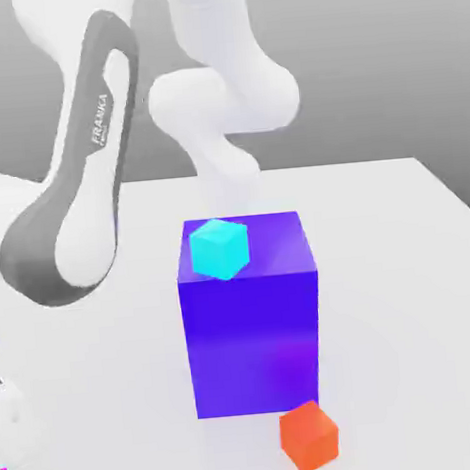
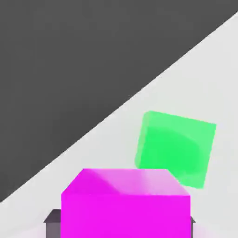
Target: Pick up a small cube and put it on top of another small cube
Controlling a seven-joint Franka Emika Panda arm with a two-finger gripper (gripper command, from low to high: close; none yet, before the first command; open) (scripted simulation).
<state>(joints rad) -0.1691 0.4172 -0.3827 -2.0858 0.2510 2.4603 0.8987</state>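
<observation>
The small cube (image 2: 125, 202), bright magenta-pink, fills the near part of the hand view and sits between my gripper's (image 2: 122, 225) fingers. A dark grey finger pad (image 2: 55, 222) presses against each side, so the gripper is shut on it. A translucent green small cube (image 2: 175, 148) lies on the white table just beyond it, apart from it. In the exterior view a cyan small cube (image 1: 219, 248) rests on top of the big blue-violet block (image 1: 252, 328), and an orange-red small cube (image 1: 309, 436) lies in front of that block.
The white arm (image 1: 76, 203) bends down toward the exterior view's lower left edge. The white table (image 1: 402, 264) ends at an edge close behind the green cube, with dark floor (image 2: 69, 56) past it.
</observation>
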